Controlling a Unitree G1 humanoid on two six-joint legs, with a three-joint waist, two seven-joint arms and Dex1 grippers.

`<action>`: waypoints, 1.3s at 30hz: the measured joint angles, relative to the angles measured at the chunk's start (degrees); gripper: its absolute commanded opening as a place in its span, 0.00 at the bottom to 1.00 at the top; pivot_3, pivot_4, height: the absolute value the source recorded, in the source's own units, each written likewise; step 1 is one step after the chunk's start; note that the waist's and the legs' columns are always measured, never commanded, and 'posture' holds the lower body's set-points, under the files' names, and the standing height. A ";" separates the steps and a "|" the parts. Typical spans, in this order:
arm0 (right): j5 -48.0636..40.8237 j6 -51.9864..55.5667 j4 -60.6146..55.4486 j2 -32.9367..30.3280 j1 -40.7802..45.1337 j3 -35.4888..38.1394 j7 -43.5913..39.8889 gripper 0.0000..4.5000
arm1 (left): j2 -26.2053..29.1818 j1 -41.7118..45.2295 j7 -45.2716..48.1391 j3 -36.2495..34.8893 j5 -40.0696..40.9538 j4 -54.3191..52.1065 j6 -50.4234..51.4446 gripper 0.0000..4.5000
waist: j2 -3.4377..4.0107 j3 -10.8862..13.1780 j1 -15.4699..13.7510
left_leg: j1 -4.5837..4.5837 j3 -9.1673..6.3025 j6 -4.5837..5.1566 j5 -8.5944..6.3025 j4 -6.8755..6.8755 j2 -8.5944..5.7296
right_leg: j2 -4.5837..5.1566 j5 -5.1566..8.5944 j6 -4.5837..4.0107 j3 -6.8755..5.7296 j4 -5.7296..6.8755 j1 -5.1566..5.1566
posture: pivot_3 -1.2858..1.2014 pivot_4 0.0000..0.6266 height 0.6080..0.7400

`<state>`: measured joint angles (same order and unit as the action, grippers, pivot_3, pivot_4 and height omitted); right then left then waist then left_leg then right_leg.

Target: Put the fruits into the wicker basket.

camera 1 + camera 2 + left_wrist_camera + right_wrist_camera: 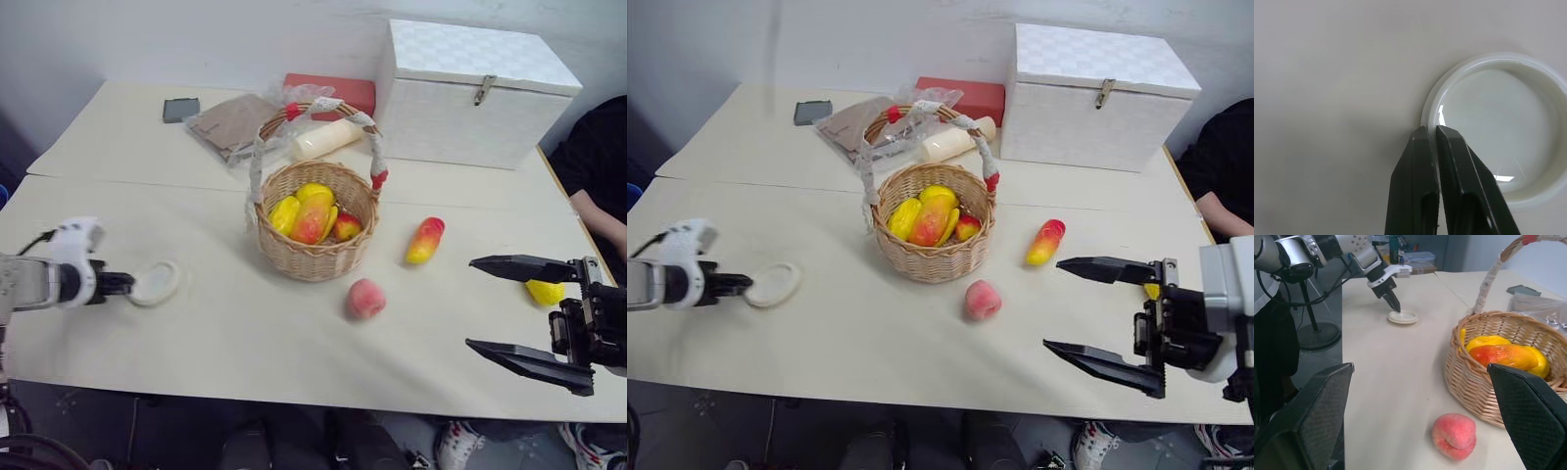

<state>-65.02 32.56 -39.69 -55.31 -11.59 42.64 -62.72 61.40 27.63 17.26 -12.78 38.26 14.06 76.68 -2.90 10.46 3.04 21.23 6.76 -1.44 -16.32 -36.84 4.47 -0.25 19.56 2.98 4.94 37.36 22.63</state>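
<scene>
The round tan wicker basket (315, 227) mid-desk holds several fruits; the pink peach (365, 298), red-yellow mango (424, 240) and, seemingly, a yellow lemon (545, 292) remain out. Left pincer (1431, 131) closed, holding a white lid by the rim; right pincer (505, 305) wide open.

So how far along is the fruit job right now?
Partly done. Several fruits already lie in the basket. No fruit is in hand: the left gripper is shut, holding the white lid by the rim; the right gripper is open. Left on the table: the peach, mango and lemon.
</scene>
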 measured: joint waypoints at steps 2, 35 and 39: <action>0.55 -0.07 0.37 0.00 0.13 -0.04 -0.93 1.00 | -0.10 -0.46 0.43 -0.87 -2.02 2.57 -2.52 0.18 | 0.01 0.00 -0.09 | 0.00 0.00 -0.04 -0.07 0.11 0.00 | 0.04 -0.05 0.10 -0.04 -0.02 0.02 | 0.52 0.24 1.00; 41.07 -5.49 22.11 19.62 31.37 -49.88 10.14 1.00 | 1.85 -0.74 51.56 3.80 9.19 -40.19 -30.85 0.98 | 0.51 0.48 1.30 | 0.38 0.17 -0.57 0.70 0.56 -0.23 | -0.18 -0.06 0.26 0.19 0.38 0.86 | 0.52 0.24 1.00; 43.54 -6.20 24.55 20.80 31.39 -53.35 9.99 1.00 | 0.00 1.06 51.85 7.27 7.02 -38.38 -32.98 0.98 | 0.53 0.49 1.35 | 1.08 0.15 -0.56 0.66 0.18 -0.17 | -0.18 0.01 0.33 0.17 0.53 1.40 | 0.52 0.24 1.00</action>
<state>-21.48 26.36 -15.14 -34.51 19.81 -10.71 -52.72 61.40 28.70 69.11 -5.52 45.27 -24.33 43.70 -2.37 10.95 4.38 22.31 6.91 -1.99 -15.65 -36.66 4.31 -0.43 19.56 3.31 5.11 37.89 24.04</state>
